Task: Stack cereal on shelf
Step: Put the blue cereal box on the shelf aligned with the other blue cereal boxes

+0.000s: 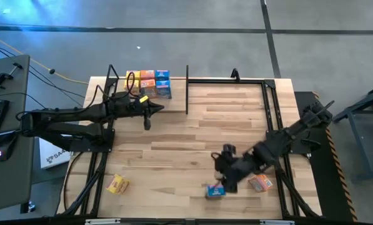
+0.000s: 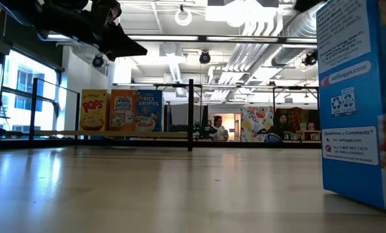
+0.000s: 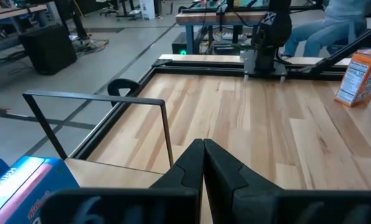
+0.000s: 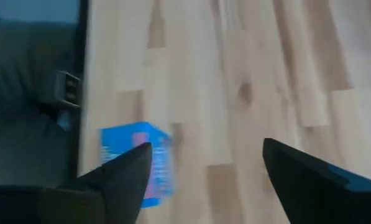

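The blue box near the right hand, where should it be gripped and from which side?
Probably across its two narrow sides, coming from above. The blue box stands upright alone on the table, its top free. The right hand, open, hovers just beside it; the orange box stands clear of it.

table (image 1: pixel 192 131): light slatted wood
shelf (image 1: pixel 120 94): far-left corner, boxes (image 1: pixel 150 82) lined up on it
near the front edge: yellow box (image 1: pixel 117 184), blue box (image 1: pixel 215 191), orange box (image 1: pixel 260 182)
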Robot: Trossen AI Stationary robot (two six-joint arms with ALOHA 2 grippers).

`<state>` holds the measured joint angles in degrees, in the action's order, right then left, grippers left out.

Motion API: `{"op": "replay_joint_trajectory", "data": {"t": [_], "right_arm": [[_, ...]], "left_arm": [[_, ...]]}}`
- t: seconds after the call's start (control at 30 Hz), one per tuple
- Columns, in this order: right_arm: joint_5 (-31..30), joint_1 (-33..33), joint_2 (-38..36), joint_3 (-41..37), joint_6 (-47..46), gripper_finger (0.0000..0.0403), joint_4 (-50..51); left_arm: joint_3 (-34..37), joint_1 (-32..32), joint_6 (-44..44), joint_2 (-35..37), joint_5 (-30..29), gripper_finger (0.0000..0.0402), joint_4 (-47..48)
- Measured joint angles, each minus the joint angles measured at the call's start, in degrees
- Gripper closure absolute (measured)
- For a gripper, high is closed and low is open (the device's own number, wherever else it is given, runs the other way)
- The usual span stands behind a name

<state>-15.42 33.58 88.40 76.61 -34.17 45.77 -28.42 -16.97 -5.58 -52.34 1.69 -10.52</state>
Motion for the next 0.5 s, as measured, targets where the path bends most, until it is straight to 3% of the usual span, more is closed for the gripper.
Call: {"op": "replay_joint_trajectory", "data": {"t": [0.23, 0.5], "right_arm": [[-2.0, 7.0, 5.4, 3.0, -7.2, 0.0081, 1.6], [0.3, 7.7, 10.4, 3.7, -8.0, 0.0081, 1.3]], "left_arm": [[0.0, 0.0, 0.0, 0.0, -0.7, 0.0401, 0.7], [0.0, 0.0, 0.7, 0.0, -1.0, 0.0401, 1.3]]}}
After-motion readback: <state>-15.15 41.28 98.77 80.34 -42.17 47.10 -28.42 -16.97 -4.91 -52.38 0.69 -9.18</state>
